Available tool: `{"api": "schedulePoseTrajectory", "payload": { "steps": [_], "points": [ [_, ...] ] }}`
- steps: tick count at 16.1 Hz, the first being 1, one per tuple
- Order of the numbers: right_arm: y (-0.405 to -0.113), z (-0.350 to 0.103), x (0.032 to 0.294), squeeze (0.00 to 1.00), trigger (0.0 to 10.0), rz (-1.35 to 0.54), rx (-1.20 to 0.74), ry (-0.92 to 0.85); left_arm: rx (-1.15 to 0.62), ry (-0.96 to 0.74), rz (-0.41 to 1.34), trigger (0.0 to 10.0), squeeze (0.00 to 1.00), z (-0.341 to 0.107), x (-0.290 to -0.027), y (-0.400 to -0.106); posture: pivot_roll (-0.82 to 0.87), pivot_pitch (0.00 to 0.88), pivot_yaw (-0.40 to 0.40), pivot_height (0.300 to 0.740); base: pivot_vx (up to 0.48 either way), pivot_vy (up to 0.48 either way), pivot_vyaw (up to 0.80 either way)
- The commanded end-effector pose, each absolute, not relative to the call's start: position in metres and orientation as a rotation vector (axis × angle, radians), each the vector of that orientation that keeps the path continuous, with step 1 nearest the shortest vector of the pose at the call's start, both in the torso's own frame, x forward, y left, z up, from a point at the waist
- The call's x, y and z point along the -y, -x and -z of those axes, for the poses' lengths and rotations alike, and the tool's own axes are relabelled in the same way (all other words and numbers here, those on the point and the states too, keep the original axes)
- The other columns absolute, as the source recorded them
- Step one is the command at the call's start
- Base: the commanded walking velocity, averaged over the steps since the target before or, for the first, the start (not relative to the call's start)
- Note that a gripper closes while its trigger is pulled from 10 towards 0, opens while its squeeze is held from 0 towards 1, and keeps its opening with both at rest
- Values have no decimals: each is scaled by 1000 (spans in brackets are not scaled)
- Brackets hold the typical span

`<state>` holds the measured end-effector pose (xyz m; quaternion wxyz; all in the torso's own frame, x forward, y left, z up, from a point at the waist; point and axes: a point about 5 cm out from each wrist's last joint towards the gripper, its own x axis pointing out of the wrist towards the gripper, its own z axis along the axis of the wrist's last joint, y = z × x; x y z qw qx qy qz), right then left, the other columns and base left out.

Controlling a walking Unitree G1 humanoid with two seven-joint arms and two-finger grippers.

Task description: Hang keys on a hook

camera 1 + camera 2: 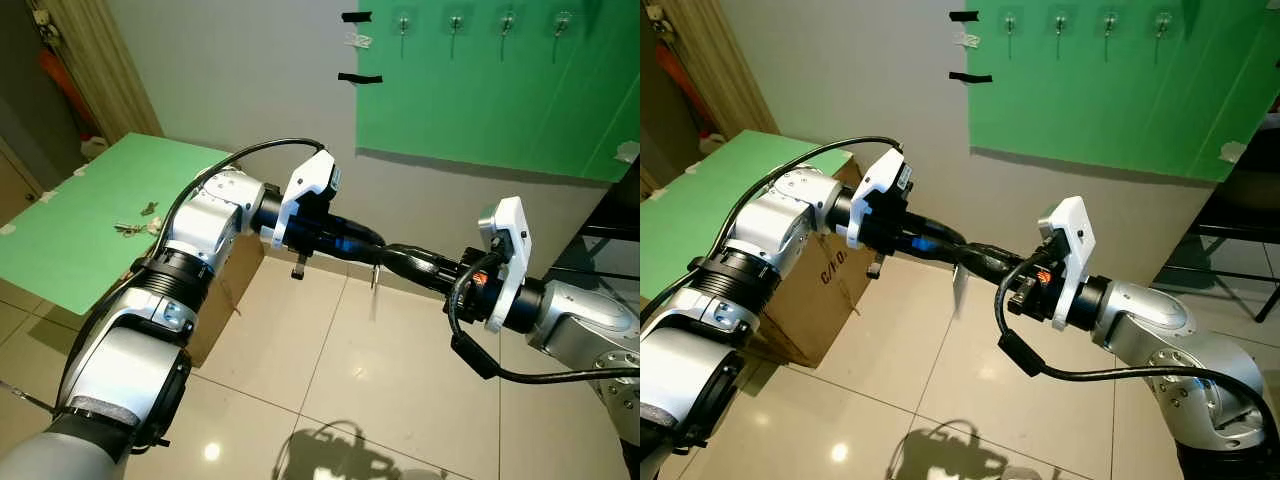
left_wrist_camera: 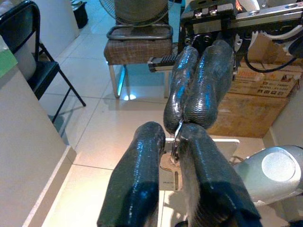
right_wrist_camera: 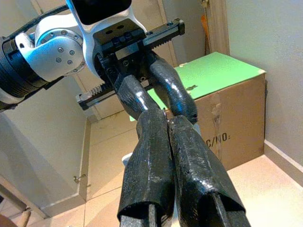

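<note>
The two grippers meet tip to tip in mid-air above the tiled floor (image 1: 330, 370), in front of the wall. The left gripper (image 1: 378, 244) reaches in from the left and the right gripper (image 1: 412, 262) from the right, and a key ring (image 2: 177, 138) sits right where their tips touch. In the left wrist view the right gripper's fingers (image 2: 203, 90) are pressed together on the top of the ring, while the left gripper's fingers (image 2: 142, 170) stand a little apart on either side of it. A key (image 1: 374, 275) hangs down from the meeting point in the head views. High on the wall a row of hooks (image 1: 455, 25) is fixed to a green panel (image 1: 480, 100), well above and apart from the grippers. To the left a cardboard box (image 1: 825, 290) carries a green sheet (image 1: 90, 220) on top, with some small loose keys (image 1: 135, 225) lying on it.
</note>
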<state>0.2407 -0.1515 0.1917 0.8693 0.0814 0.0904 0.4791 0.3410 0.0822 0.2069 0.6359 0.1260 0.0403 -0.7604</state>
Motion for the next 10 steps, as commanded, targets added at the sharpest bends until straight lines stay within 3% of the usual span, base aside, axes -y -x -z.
{"api": "schedulePoseTrajectory", "payload": {
  "steps": [1, 9, 10],
  "points": [
    [-241, -197, 147, 0, 0, -1032, -158, -168, -69, -311, 1734, 10000, 1000, -212, -80, -342, -307, 0, 121, 740, 0, 0, 0],
    [-240, -195, 148, 0, 0, -1028, -167, -164, -106, -291, 1749, 10000, 1000, -212, -90, -342, -301, 0, 118, 740, 0, 0, 0],
    [-241, -194, 149, 0, 0, -1025, -169, -162, -122, -293, 1769, 10000, 0, -210, -95, -339, -301, 0, 118, 740, 0, 0, 0]
  ]
}}
